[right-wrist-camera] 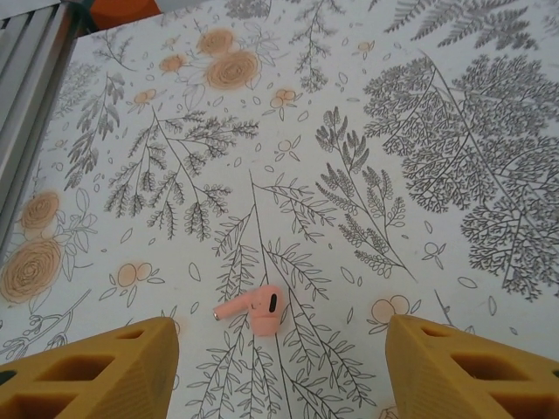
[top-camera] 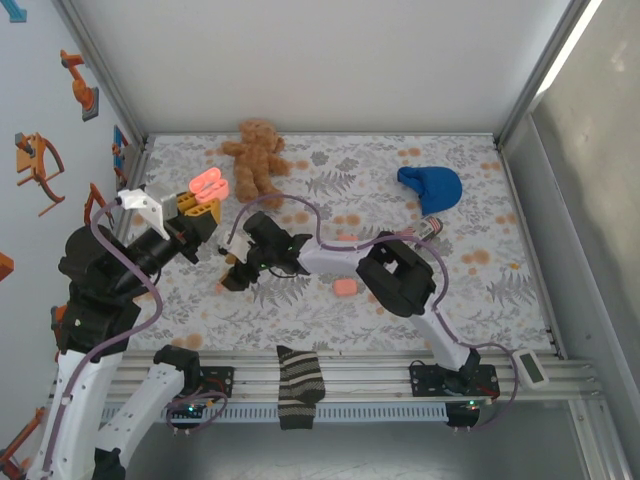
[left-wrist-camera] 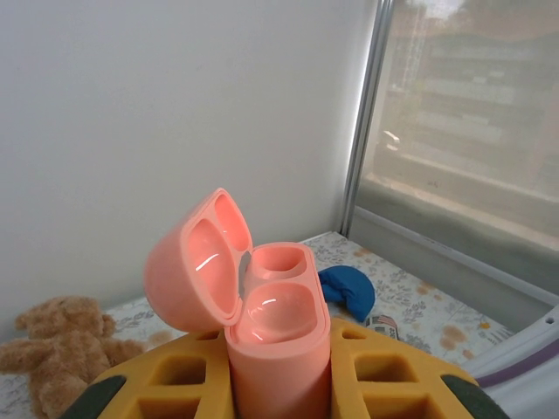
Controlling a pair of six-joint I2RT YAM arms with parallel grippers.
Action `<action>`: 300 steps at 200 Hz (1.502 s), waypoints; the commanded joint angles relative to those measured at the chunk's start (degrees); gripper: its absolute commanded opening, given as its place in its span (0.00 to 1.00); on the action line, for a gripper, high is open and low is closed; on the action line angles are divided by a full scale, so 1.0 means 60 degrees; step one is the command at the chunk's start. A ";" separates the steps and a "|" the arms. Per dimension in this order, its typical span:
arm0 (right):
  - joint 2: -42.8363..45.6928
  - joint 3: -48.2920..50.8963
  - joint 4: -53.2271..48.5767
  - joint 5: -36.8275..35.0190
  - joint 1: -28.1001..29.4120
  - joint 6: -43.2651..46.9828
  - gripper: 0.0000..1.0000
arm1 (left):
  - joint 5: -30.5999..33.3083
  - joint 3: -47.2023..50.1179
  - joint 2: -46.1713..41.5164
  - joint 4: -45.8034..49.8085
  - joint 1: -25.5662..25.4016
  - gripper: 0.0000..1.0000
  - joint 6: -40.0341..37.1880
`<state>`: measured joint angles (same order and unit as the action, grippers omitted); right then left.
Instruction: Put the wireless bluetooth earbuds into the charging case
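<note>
My left gripper (left-wrist-camera: 279, 371) is shut on the pink charging case (left-wrist-camera: 278, 345), which stands upright between its yellow fingers (left-wrist-camera: 175, 377). The lid is flipped open to the left and both wells are empty. From above, the case (top-camera: 207, 185) is held raised at the table's left, near the teddy bear. One salmon-pink earbud (right-wrist-camera: 253, 308) lies on the patterned cloth, stem pointing left. My right gripper (right-wrist-camera: 279, 367) hangs open over it, one yellow finger (right-wrist-camera: 96, 375) on each side, neither touching it. From above, the right gripper (top-camera: 235, 272) sits left of centre.
A brown teddy bear (top-camera: 255, 155) lies at the back left and a blue cap (top-camera: 432, 186) at the back right, with a small can (top-camera: 432, 227) near it. Another pink piece (top-camera: 345, 287) lies mid-table. A striped sock (top-camera: 300, 385) drapes over the front rail.
</note>
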<state>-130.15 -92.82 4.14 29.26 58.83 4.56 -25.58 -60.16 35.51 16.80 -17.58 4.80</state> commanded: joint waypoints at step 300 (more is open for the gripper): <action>-0.2896 -0.4498 -0.4252 0.0412 0.0498 0.1068 0.41 | -0.0219 -0.0049 0.0117 0.0063 0.0039 0.02 0.0285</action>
<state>-146.08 -118.58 -18.65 31.22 61.54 9.69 -26.44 -60.27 36.60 17.65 -17.58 5.91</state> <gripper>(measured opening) 0.418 0.229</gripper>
